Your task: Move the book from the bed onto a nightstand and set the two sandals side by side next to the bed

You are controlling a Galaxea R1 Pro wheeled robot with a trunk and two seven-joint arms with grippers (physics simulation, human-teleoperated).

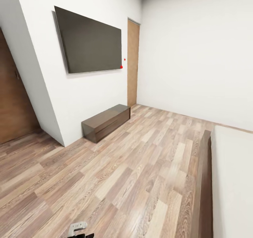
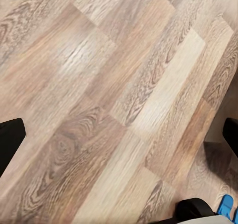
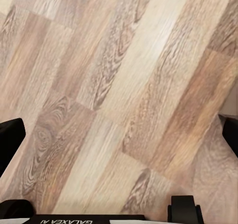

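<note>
"GALAXEA AI" reads upside-down on robot's black base panel (image 3: 74,220).

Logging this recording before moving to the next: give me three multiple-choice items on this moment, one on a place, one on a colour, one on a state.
1. Where does the long low cabinet stand?
A. On the floor against the wall, below the wall-mounted screen
B. On the bed
C. In front of the far door

2. What colour is the mattress of the bed?
A. Bright blue
B. Pale grey-white
C. Dark red

3. What state is the left hand in?
A. Shut on a book
B. Shut on a sandal
C. Open, nothing between its fingers

Key: 1 A, the head view shows it on the wood floor by the wall under the screen. 2 B, the mattress reads pale beside its dark wood frame. 3 C, the left wrist view shows the dark fingers far apart over bare planks.
</note>
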